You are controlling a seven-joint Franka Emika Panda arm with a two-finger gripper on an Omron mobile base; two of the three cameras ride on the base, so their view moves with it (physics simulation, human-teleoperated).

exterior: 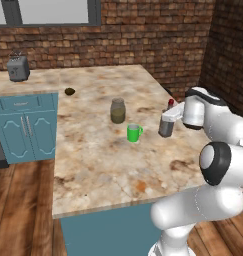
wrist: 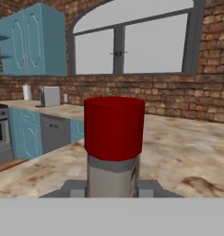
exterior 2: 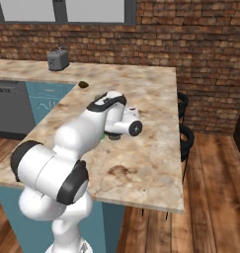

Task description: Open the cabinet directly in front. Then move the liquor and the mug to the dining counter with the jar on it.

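On the beige marbled dining counter (exterior: 108,165) stand the squat jar (exterior: 118,110) and, just in front of it, the green mug (exterior: 134,133). Right of the mug is the liquor (exterior: 166,128), a dark grey bottle with a red cap, upright at counter level. My gripper (exterior: 167,119) is shut on its neck from the right. In the hand view the red cap (wrist: 114,129) rises close between my fingertips (wrist: 76,188). The teal cabinet (wrist: 32,41) hangs on the far wall. From the right base view my arm hides the bottle, and a sliver of the mug (exterior 2: 101,138) shows.
A toaster (exterior: 17,68) sits on the far counter and a small dark object (exterior: 69,91) lies near the counter's inner corner. Teal base cabinets (exterior: 25,127) stand to the left. Two dark stools (exterior 2: 185,138) stand along the counter's right side. Brick walls lie behind.
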